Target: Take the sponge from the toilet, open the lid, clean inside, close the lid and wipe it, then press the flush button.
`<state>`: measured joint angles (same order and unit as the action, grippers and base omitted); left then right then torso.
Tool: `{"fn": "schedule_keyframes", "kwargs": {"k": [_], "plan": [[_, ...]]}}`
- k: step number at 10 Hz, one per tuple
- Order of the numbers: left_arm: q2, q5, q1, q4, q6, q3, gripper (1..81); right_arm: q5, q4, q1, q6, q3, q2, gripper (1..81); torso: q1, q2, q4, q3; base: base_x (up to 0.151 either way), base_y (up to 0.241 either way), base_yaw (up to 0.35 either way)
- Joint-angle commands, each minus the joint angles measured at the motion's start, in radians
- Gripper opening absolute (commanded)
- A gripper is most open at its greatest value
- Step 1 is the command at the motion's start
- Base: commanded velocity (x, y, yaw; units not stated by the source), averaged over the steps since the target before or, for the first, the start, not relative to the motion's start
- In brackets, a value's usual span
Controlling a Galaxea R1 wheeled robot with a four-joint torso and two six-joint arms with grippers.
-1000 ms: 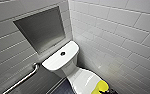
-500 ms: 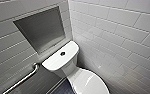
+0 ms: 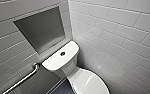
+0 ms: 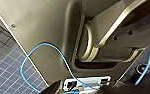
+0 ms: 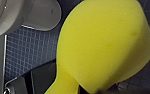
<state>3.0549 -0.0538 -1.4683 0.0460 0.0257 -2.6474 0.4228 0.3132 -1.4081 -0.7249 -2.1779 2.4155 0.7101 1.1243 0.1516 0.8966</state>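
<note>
The white toilet stands in the corner of the tiled walls, its lid down over the bowl. On the flat cistern top sits the small dark flush button. In the right wrist view the yellow sponge looms large, pinched narrow at one end where my right gripper is shut on it. It hangs over the dark floor, beside the toilet's white ceramic.
A grey framed panel is set on the wall above the cistern. A metal grab rail runs along the wall to the left of the toilet. Dark blue small-tiled floor lies beside my own body panel and a blue cable.
A second ago the yellow sponge showed at the bottom edge of the head view by the lid; it has since dropped out of that view. The toilet has not moved.
</note>
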Motion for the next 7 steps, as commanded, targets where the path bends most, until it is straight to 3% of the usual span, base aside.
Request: {"fn": "schedule_keyframes", "kwargs": {"k": [1, 3, 5, 6, 7], "plan": [[-0.008, -0.092, -0.004, -0.001, -0.006, 0.003, 81.1, -0.009, 0.107, -0.172, 0.001, -0.025, 0.041, 1.0, 0.000, 0.000, 0.000, 0.000, 0.000, 0.000, 0.000], [-0.013, -0.092, 0.006, -0.005, -0.006, 0.009, 81.1, -0.007, 0.076, -0.257, 0.033, -0.040, 0.084, 1.0, 0.000, 0.000, 0.000, 0.000, 0.000, 0.000, 0.000], [-0.034, -0.095, 0.029, -0.014, -0.003, 0.049, 81.1, -0.038, -0.174, -0.309, 0.308, -0.173, 0.206, 1.0, 0.000, 0.000, 0.000, 0.000, 0.000, 0.000, 0.000], [-0.051, -0.095, 0.038, -0.015, 0.002, 0.080, 81.1, -0.059, -0.217, -0.325, 0.360, -0.206, 0.227, 1.0, 0.000, 0.000, 0.000, 0.000, 0.000, 0.000, 0.000], [-0.080, -0.095, 0.052, -0.015, 0.006, 0.133, 81.1, -0.068, -0.203, -0.340, 0.375, -0.200, 0.230, 1.0, 0.000, 0.001, 0.000, 0.000, 0.000, 0.000, 0.000]]}}
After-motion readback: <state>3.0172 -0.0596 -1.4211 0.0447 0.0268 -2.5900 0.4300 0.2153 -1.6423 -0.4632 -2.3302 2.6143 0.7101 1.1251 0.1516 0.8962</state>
